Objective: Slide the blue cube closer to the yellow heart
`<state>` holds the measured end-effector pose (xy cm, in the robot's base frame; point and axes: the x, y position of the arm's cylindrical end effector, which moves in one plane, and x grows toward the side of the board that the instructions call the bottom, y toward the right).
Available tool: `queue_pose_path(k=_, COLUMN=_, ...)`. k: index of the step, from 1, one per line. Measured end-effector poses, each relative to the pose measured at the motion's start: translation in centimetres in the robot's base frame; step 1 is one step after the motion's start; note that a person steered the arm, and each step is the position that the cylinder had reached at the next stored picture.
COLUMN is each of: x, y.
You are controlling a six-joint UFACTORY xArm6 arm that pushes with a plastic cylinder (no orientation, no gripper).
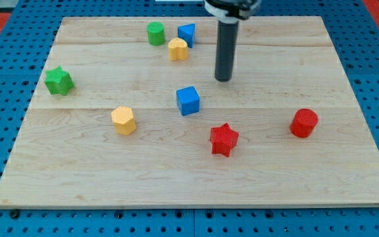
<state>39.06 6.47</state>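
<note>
Nearest, on the pale wooden board [196, 178]: red star-shaped block [224, 139], right of centre. Farther right, red cylinder block [304, 123]; left of centre, yellow-orange hexagonal block [124, 120]. Mid-board, blue cube [188, 101], well apart from the yellow heart-shaped block [177, 49] at the far edge. Just beyond and right of the cube, not touching: my tip [224, 79], end of a straight dark rod, no fingers to open or close, upper part cut off by the frame. Far left, green star block [59, 80]. Farthest: green cylinder block [155, 33] and a blue block [187, 33], shape hard to make out, just beside the heart. Blue pegboard [374, 79] around the board.
</note>
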Motion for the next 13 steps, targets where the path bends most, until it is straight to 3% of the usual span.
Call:
queue_pose_path(k=1, x=6.9, y=-0.3)
queue_pose_path(k=2, x=7.9, y=-3.4)
queue_pose_path(k=4, x=2.4, y=-12.9)
queue_pose_path(k=5, x=-0.1, y=-12.4)
queue_pose_path(k=7, x=2.8, y=-11.1)
queue_pose_path(k=10, x=2.7, y=-9.7)
queue_pose_path(k=11, x=4.8, y=-5.1)
queue_pose_path(k=12, x=3.4, y=-4.4)
queue_pose_path(k=13, x=0.4, y=-10.0)
